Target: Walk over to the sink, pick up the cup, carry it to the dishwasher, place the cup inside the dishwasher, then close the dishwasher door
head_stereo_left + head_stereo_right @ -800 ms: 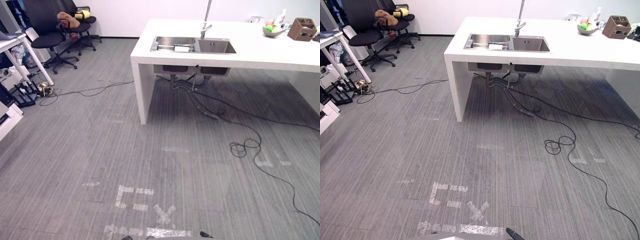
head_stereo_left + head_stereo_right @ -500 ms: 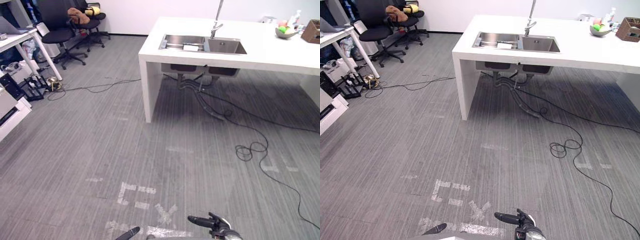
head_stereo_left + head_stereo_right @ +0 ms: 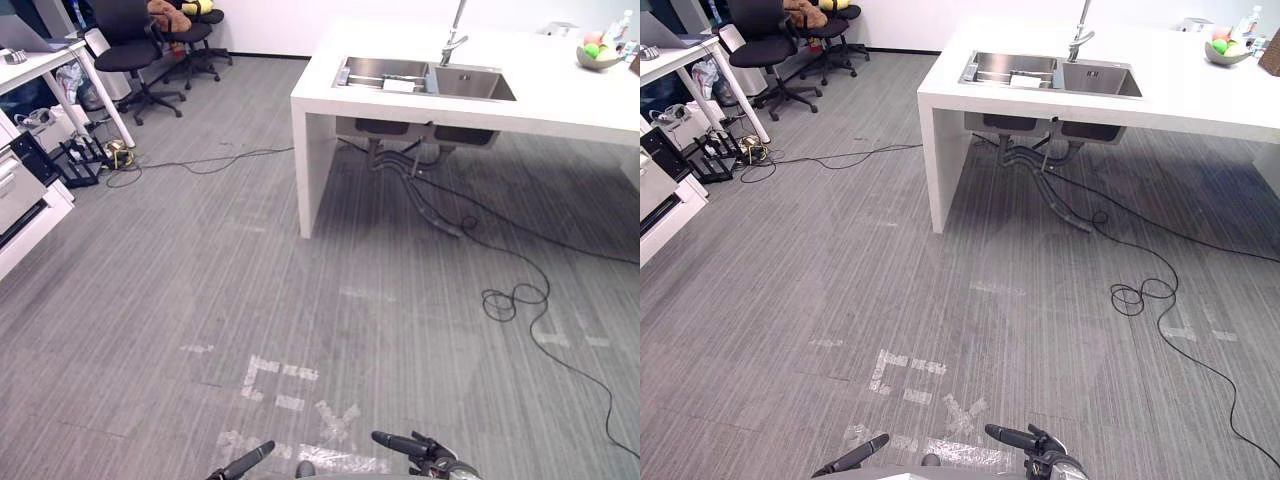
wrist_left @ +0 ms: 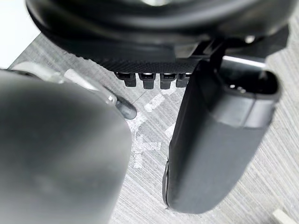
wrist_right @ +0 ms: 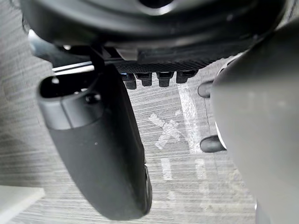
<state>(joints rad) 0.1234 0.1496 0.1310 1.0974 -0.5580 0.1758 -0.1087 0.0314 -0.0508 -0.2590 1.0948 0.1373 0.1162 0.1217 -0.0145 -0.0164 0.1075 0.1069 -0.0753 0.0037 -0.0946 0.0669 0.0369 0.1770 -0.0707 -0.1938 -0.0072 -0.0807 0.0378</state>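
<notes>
- Both my hands have come into the bottom of the head views since the first earlier frame, and the whole picture has slid, so it is my head that moved and not the room
- My left hand (image 3: 240, 464) and right hand (image 3: 415, 448) hang low, well short of the sink (image 3: 478, 85), with fingers loosely straight and nothing in them
- They are empty, I judge, because I am on the walking leg and no reach is due yet
- As for the cup, a small pale thing (image 3: 398, 86) lies at the sink's middle divider, too small for me to call it
- The sink is set in the white bench (image 3: 540, 112), its tap (image 3: 455, 38) just behind it
- Pale tape marks (image 3: 290, 385) lie on the floor between me and the sink
</notes>
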